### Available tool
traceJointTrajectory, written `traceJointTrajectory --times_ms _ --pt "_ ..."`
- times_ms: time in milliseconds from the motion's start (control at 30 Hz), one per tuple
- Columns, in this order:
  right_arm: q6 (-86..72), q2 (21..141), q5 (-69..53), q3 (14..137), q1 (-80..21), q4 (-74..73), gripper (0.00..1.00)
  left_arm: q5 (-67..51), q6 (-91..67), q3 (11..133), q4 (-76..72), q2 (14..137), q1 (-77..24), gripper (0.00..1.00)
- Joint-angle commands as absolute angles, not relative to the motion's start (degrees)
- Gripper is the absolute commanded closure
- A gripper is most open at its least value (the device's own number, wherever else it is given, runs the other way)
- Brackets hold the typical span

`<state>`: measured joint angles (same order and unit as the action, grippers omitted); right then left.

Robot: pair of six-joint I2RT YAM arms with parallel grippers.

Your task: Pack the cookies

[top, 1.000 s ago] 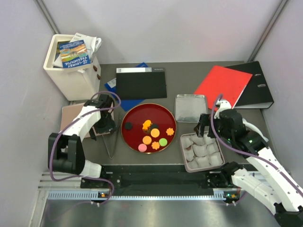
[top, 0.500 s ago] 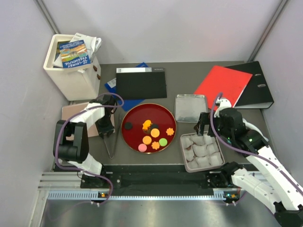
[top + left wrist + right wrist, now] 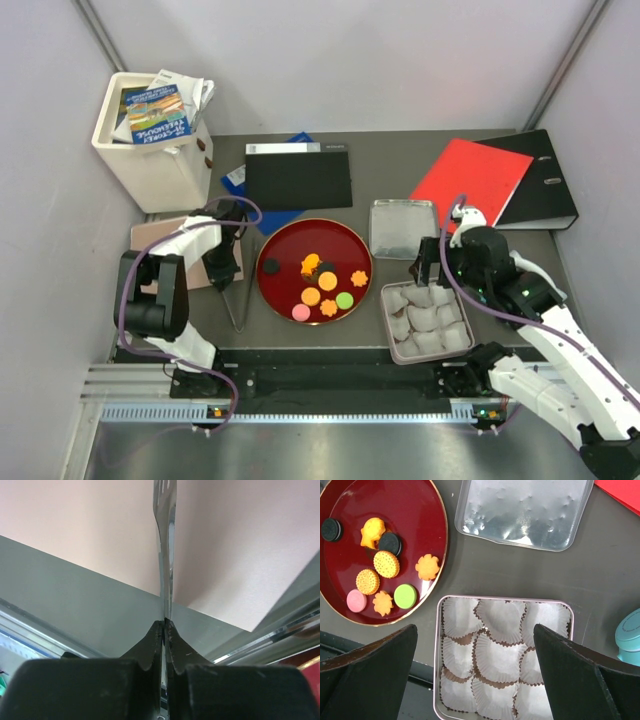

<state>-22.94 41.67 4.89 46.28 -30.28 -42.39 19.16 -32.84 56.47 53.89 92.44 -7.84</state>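
Left wrist view: the left gripper (image 3: 165, 625) has its jaws pressed together on 1 thin steel arm of the tongs (image 3: 165, 540), which runs straight up from the pads over a pink pad (image 3: 90, 525) and grey table (image 3: 75, 600). Only this view shows that pinch. From the top, the left gripper (image 3: 222, 268) sits at the pad's (image 3: 150, 245) edge, and the tongs (image 3: 238, 305) lie just left of the red plate (image 3: 345, 245).

The right gripper (image 3: 475, 630) has its jaws spread wide and grips nothing, hovering over a tin (image 3: 438, 655) lined with white paper cups (image 3: 500, 655). The top view shows the right gripper (image 3: 430, 268) above the far edge of the tin (image 3: 388, 325).

All 9 cookies (image 3: 380, 565) lie on the plate (image 3: 405, 510), left of the tin: 5 orange, 2 black, 1 pink, 1 green. The top view shows the cookies (image 3: 325, 283) less sharply. The tin's lid (image 3: 525, 510) lies beyond it.

Only the right wrist view shows a teal disc (image 3: 630, 635) right of the tin; lettering around its rim is too small to read. A booklet (image 3: 160, 110) in the white box (image 3: 150, 170) carries an upside-down title, also unreadable.
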Motion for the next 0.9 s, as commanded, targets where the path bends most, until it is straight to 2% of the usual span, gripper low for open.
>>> traceJointTrajectory --times_ms 0,367,867 --pt "-22.2 42.0 5.7 49.2 -31.2 -39.8 0.01 20.3 -32.0 60.6 54.4 90.3 -7.5 0.96" --pt "-22.1 43.1 5.3 49.8 -31.5 -39.2 0.01 20.3 -28.6 73.2 58.9 91.0 -7.5 0.96" --pt "-22.1 43.2 5.0 50.7 -31.6 -39.6 0.01 22.1 -28.3 89.2 55.8 112.8 -4.8 0.95"
